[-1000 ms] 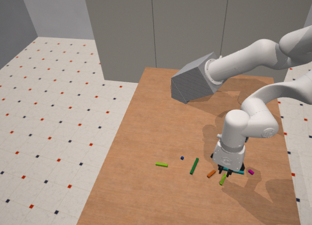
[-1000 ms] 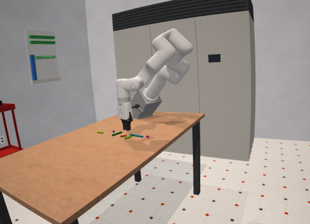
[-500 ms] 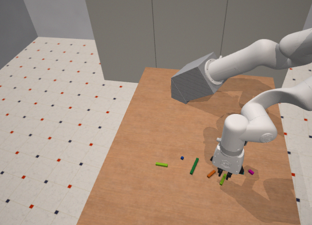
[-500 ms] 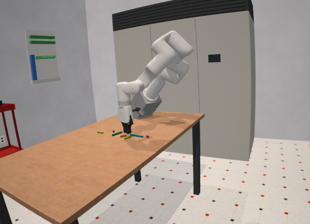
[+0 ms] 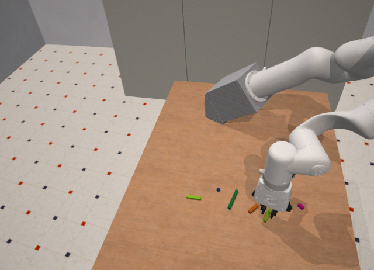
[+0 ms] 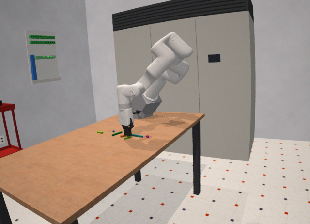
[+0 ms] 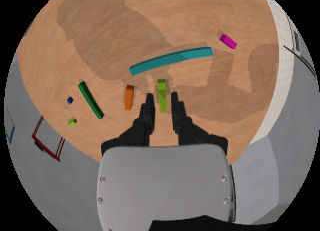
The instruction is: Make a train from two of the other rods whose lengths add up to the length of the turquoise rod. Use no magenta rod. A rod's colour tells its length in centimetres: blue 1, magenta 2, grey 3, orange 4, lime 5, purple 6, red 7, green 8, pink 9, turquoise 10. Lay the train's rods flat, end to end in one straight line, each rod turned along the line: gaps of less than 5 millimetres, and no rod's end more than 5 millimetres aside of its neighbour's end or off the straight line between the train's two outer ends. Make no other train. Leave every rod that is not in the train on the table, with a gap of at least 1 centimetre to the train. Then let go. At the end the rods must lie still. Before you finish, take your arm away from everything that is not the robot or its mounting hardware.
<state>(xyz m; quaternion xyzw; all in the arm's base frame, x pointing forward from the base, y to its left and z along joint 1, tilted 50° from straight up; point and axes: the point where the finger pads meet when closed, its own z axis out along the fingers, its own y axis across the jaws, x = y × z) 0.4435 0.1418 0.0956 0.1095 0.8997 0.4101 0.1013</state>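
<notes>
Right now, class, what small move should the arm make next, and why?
Probably lower the pincer and close it on the lime rod. Its fingers stand apart, holding nothing, lined up over that rod near the turquoise rod. With the other lime rod, it would match turquoise.

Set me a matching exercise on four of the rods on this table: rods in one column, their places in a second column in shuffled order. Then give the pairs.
Rods
1. blue rod
2. magenta rod
3. turquoise rod
4. orange rod

Places
A. mostly hidden under the gripper in the top view
B. between the green rod and the near lime rod at the fingertips
C. alone past the turquoise rod's end, furthest right in the top view
D. roughly between the green rod and the far lime rod

Pairs: 1-D, 2-C, 3-A, 4-B
</notes>
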